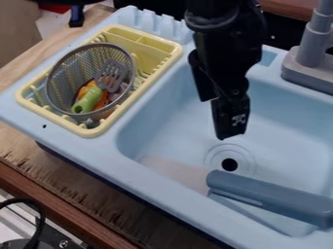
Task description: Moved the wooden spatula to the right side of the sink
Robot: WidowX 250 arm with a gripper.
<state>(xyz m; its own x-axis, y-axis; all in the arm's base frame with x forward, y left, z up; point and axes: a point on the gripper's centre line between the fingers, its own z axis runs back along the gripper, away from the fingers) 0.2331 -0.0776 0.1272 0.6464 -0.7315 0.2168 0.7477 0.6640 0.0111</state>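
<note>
The spatula (260, 192) lies in the blue sink (84, 151), lower in the view than the tool (222, 120). Its pale, flat end (177, 172) is down and to the left of the tool. Its fat grey handle (286, 199) runs off down and to the right of the tool. The drain (229, 165) is just under the tool in the view, close by the spot where the flat end meets the handle.

The tool hangs over the sink, with a gap between it and the spatula. I cannot tell how far open it is. I see nothing in its grip.

I think this is the step of lining up to grab the spatula. The handle points to the right side by now, but the flat end lies well over to the left, so the job does not look all done to me. Next, the tool should go over the handle, open wide enough for it, then go down and pinch it. After that it can lift a bit and go right. The handle looks thick and round, so it could roll or slip out if the tool grabs only its edge.
</note>
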